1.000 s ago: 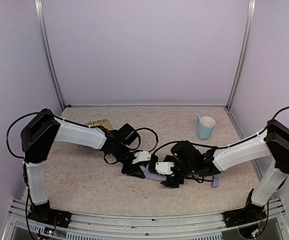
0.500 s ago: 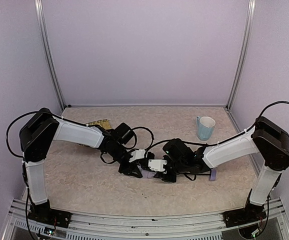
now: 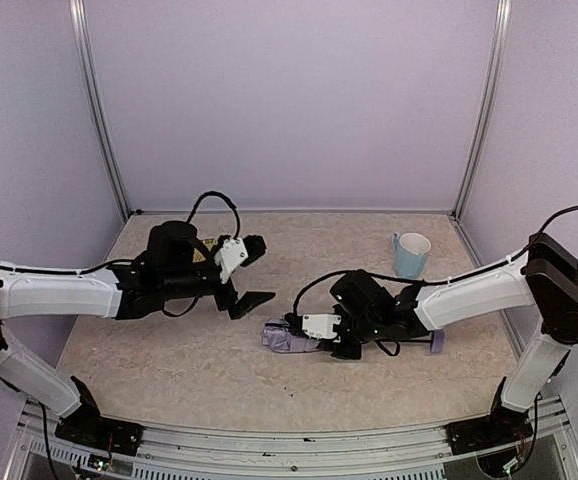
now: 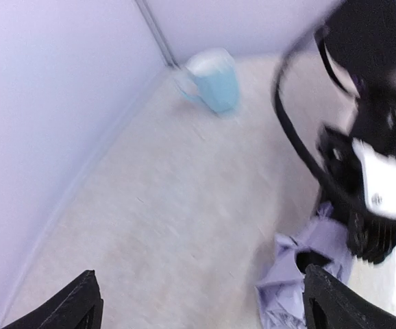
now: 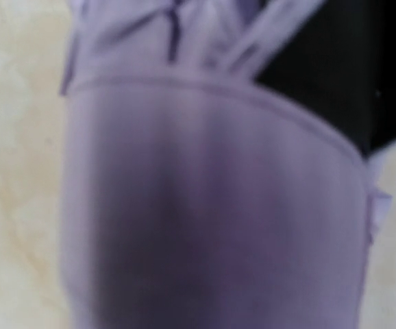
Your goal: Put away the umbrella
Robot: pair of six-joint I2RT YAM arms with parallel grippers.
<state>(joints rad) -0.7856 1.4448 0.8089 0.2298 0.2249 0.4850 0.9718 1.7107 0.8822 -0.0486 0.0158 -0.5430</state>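
Currently: left arm stretched low from the left edge of the desk (image 3: 149, 350), left gripper (image 3: 259, 272) hovering, jaws wide apart, empty. Right arm reaching in from the right edge, right gripper (image 3: 314, 340) down on the folded umbrella (image 3: 281, 338) near the front middle, jaws closed on its fabric. Blue mug (image 3: 410, 256) upright toward the back right corner, well apart.

Umbrella (image 3: 283, 338): pale lavender, collapsed, fabric crumpled, lying flat.
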